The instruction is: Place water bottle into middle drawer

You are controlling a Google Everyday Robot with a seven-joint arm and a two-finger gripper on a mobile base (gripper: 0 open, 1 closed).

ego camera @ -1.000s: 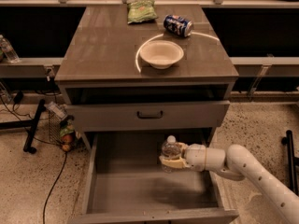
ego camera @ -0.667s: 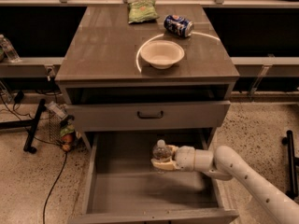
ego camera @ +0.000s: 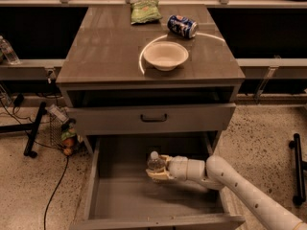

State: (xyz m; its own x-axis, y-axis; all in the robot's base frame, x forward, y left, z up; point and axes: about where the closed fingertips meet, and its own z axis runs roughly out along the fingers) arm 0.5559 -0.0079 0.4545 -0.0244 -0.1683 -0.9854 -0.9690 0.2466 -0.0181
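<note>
Grey drawer walls surround my gripper, which reaches in from the right with its jaws closed on the water bottle. The bottle stands upright, white cap up, inside the open middle drawer, near the middle of its width. Since a second ago I have carried it leftward, away from the right wall. I cannot tell whether its base touches the floor. On the cabinet top, the bowl, soda can and green bag have stayed put.
</note>
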